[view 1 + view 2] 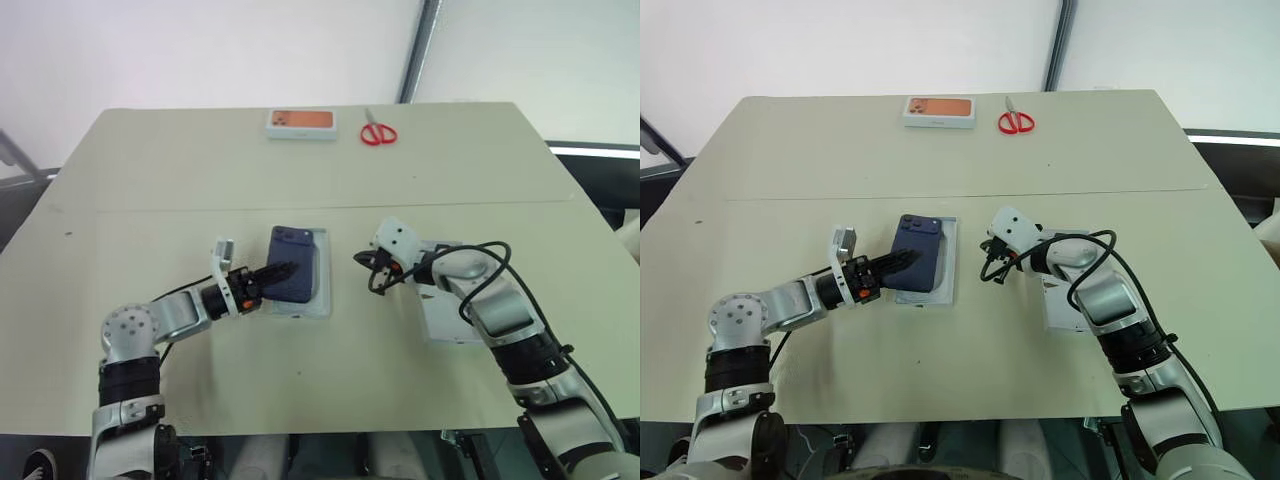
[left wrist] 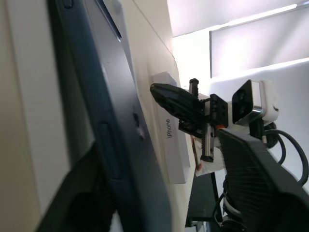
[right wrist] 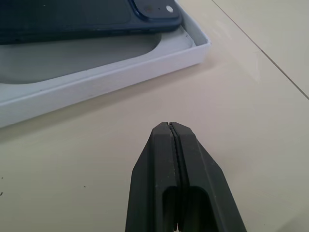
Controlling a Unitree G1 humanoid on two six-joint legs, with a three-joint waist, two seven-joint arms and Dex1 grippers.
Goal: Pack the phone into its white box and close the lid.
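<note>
The phone [image 1: 291,272] lies askew on the white box [image 1: 316,288] near the middle of the desk [image 1: 200,170]: its left edge hangs over the box's left wall and its camera corner points to the far side, so it is not yet seated flat in the tray. The left tool [image 1: 279,272] reaches in from the left at the phone's near left edge; its fingers are apart and do not pinch the phone. The right tool [image 1: 371,266] hovers just right of the box, its two fingers [image 3: 178,159] pressed together and holding nothing. The lid [image 1: 447,325] lies on the desk under the right arm.

To do this step well, I think the phone should be pushed gently to the right until all its edges are inside the walls, and lowered flat. The right tool could steady the box from its right side so that it does not slide.

On the lid's side wall the word "iPhone" [image 2: 168,129] can be read. A second white box with orange picture [image 1: 300,122] and red scissors [image 1: 378,133] lie at the far edge.
</note>
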